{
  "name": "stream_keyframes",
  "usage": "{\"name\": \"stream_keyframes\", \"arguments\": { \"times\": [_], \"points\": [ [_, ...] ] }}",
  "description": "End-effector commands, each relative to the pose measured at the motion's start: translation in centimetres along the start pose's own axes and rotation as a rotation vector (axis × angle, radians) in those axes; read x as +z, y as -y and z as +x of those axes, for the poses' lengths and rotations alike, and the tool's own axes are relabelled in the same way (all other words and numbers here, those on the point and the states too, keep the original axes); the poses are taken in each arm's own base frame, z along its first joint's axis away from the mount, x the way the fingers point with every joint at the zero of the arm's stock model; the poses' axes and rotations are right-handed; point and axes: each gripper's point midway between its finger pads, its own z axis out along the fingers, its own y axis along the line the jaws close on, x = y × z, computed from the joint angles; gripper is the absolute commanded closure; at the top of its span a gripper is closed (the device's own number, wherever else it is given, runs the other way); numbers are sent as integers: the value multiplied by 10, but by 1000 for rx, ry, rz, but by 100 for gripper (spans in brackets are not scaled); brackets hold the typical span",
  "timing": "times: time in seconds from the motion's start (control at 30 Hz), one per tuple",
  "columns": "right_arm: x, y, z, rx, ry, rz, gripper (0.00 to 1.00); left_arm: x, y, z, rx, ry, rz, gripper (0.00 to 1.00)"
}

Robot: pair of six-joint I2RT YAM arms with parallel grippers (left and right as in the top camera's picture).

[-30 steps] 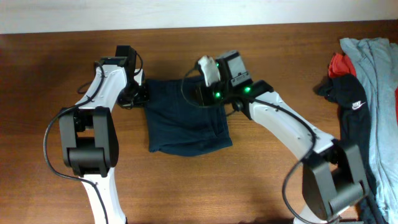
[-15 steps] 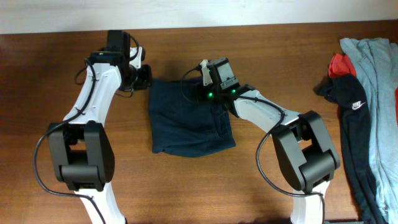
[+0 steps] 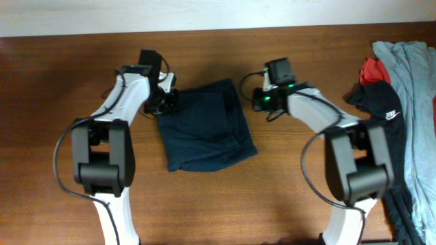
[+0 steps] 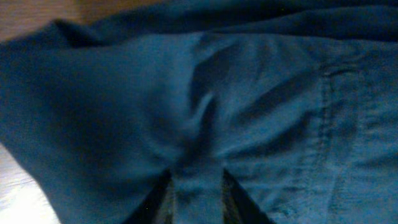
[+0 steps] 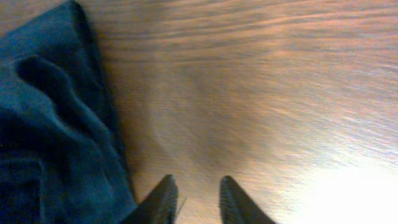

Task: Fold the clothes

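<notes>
Right gripper (image 5: 196, 185) now off shorts (image 3: 204, 126) (wrist)

The brown wooden table (image 3: 54, 68) has dark blue shorts (image 3: 204, 129) lying near its middle. Well apart, at the right edge, a grey shirt (image 3: 415, 82), a black piece of clothing (image 3: 385, 129) with a white swoosh, and some red cloth (image 3: 373, 70) lie piled together.

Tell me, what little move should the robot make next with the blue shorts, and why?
Probably the right gripper should move left to the near edge of the shorts and pinch it. Its jaws hang open over bare table beside the cloth, while the left gripper opens over the other edge. Folding likely needs both.
</notes>
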Motion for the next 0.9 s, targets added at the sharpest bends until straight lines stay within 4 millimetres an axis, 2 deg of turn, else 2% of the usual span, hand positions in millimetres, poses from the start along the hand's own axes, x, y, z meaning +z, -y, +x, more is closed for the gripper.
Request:
{"name": "stream_keyframes", "arguments": {
  "times": [0.0,0.03,0.07,0.13,0.17,0.23,0.3,0.37,0.47,0.57,0.6,0.77,0.87],
  "points": [
    [-80,-37,-26,-107,106,-178,66,-101,0,-34,72,192,-24,60],
    [-99,-41,-27,-130,124,-192,62,-118,-1,-35,75,216,-38,52],
    [-108,-42,-28,-143,133,-197,59,-130,-2,-35,73,233,-49,45],
    [-142,-49,-25,-165,162,-207,56,-162,-6,-29,58,274,-64,22],
    [-151,-51,-23,-167,170,-209,55,-171,-8,-24,49,276,-66,16],
    [-173,-54,-17,-171,181,-212,53,-180,-12,-12,15,255,-68,7],
    [-187,-55,-10,-169,179,-211,50,-176,-14,2,-24,200,-59,4],
    [-197,-54,-3,-167,170,-209,48,-164,-16,14,-39,139,-55,4],
    [-201,-51,10,-155,127,-199,45,-128,-15,37,-71,44,3,4],
    [-198,-47,19,-143,88,-184,45,-77,-17,58,-118,-11,71,4],
    [-198,-47,19,-142,87,-184,45,-66,-20,64,-134,-19,73,4],
    [-198,-46,19,-142,89,-177,45,-28,-18,77,-142,-6,133,4],
    [-198,-46,19,-142,89,-177,45,-16,-16,84,-179,-6,165,5]
  ]
}}
